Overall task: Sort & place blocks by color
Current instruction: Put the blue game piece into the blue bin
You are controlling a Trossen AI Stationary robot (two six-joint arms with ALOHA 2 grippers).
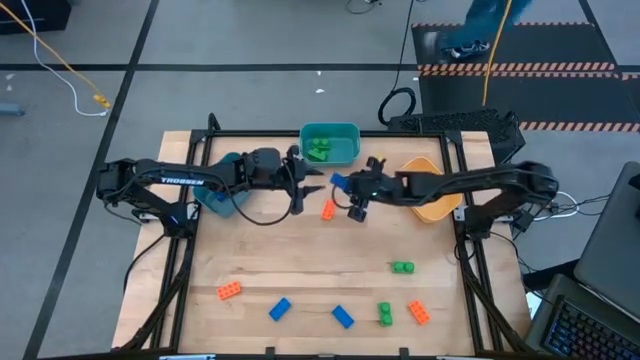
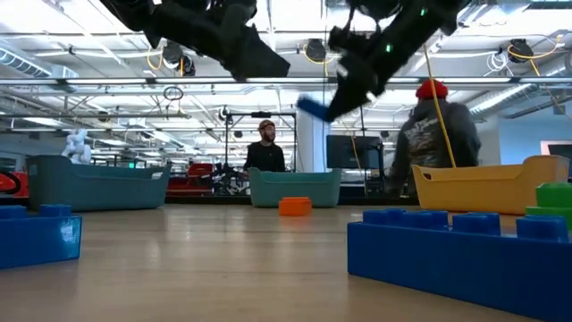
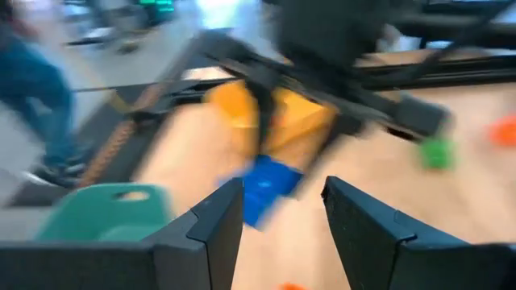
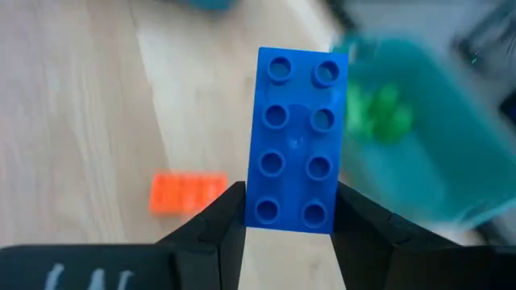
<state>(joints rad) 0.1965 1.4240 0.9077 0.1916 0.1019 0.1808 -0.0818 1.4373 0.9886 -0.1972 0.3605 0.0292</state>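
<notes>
Above the wooden table, right pincer clamps a blue block; left pincer gapes empty.

Held brick: blue brick, studs facing the camera, clamped between the right gripper fingers.
Below: orange brick on the table.
Bin: teal bin containing green bricks.

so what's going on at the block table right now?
Colour sorting, partway through. The right gripper is shut on a blue block, held in the air mid-table near the teal bin, which already holds green blocks. The left gripper is open and empty, facing it over the table. Orange, blue and green blocks remain loose on the table, one orange block just below the grippers.
</notes>
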